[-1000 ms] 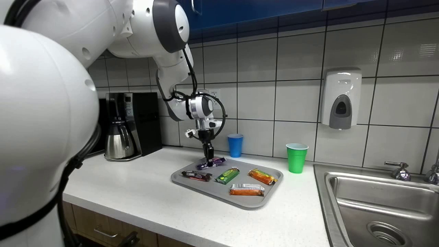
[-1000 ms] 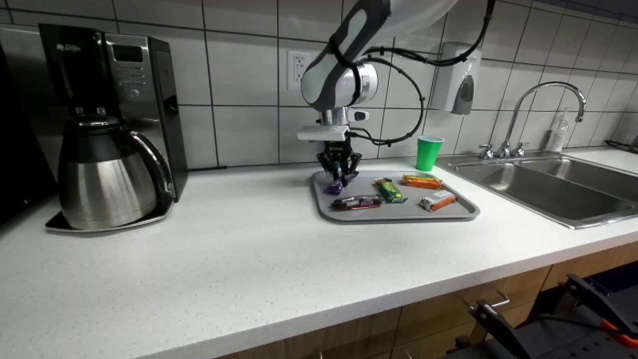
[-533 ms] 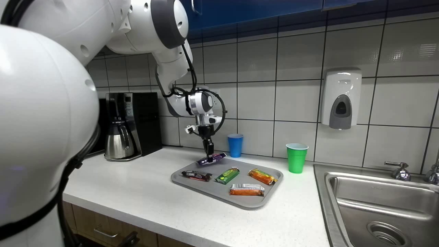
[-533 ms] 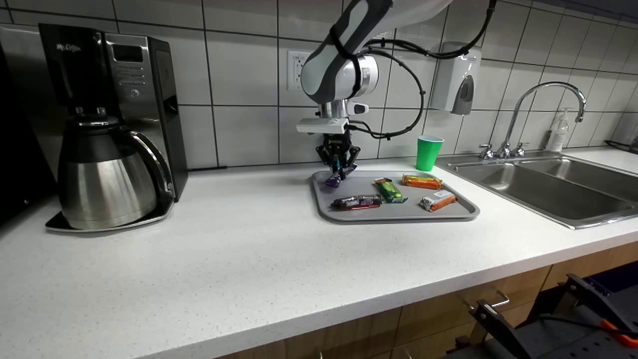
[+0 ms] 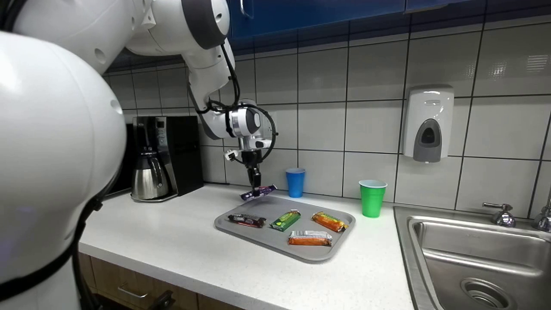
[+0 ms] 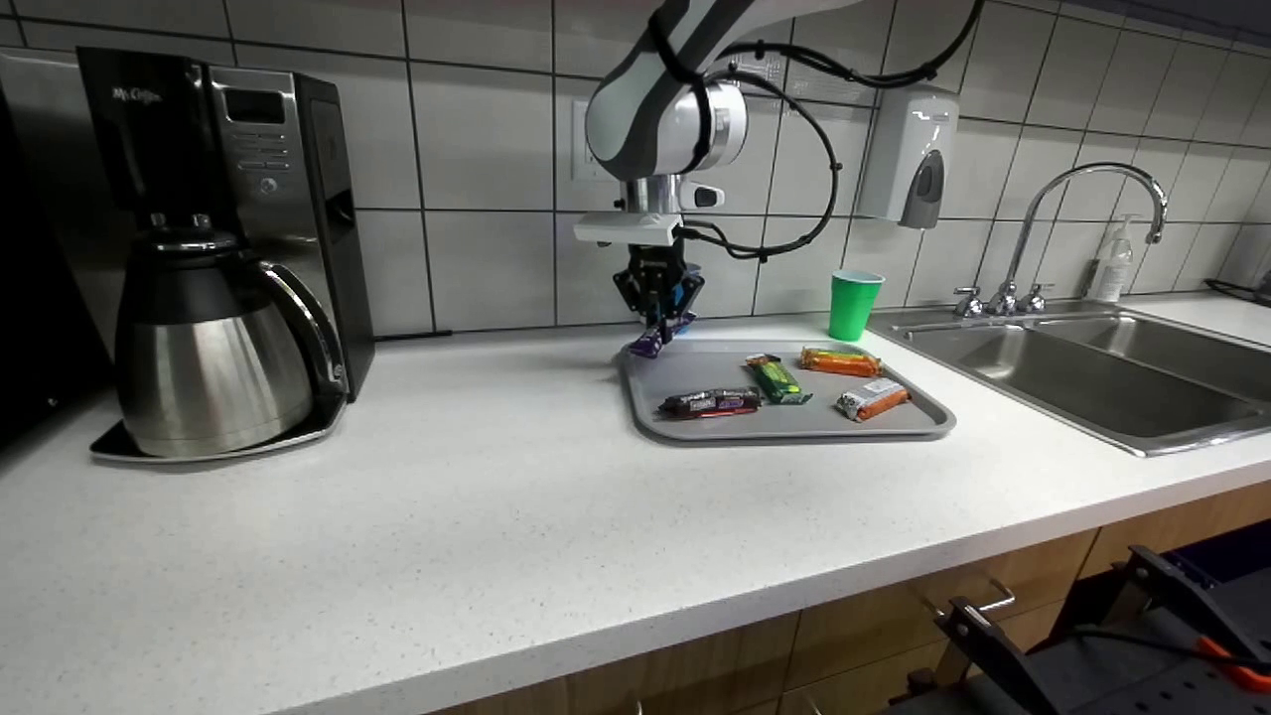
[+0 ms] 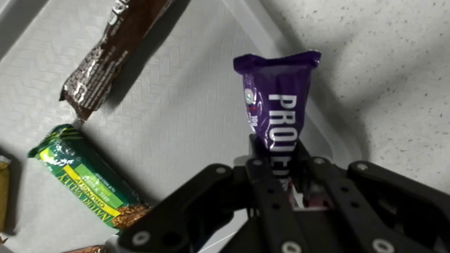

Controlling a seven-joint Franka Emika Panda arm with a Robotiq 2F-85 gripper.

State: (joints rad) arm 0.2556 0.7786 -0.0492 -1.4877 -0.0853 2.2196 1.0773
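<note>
Pinching a purple protein bar (image 7: 277,91) around its middle, the claw (image 7: 277,154) hangs above one corner of a grey tray (image 5: 267,237); its jaws press the bar from two sides. On this tray lie a brown-wrapped bar (image 5: 246,220), a green Nature Valley bar (image 7: 84,175), an orange-yellow bar (image 5: 329,221) and an orange-and-white bar (image 5: 310,238). The tray rests on a long white surface (image 6: 397,526), finely speckled, with wooden drawers (image 6: 695,660) under its front edge. A blue cup (image 5: 295,183) stands just behind the tray, and a green cup (image 5: 372,200) stands between the tray and the steel sink (image 5: 410,241). The sink is set into the surface and has two basins with a chrome faucet (image 6: 1097,167). On the opposite side of the tray stands a Mr. Coffee coffee maker (image 6: 288,159) with its steel carafe (image 6: 213,367). Farther back, the wall (image 5: 320,125) is covered with large pale tiles; it carries a soap dispenser (image 5: 438,99), and blue cabinets (image 5: 310,13) hang at the top.
</note>
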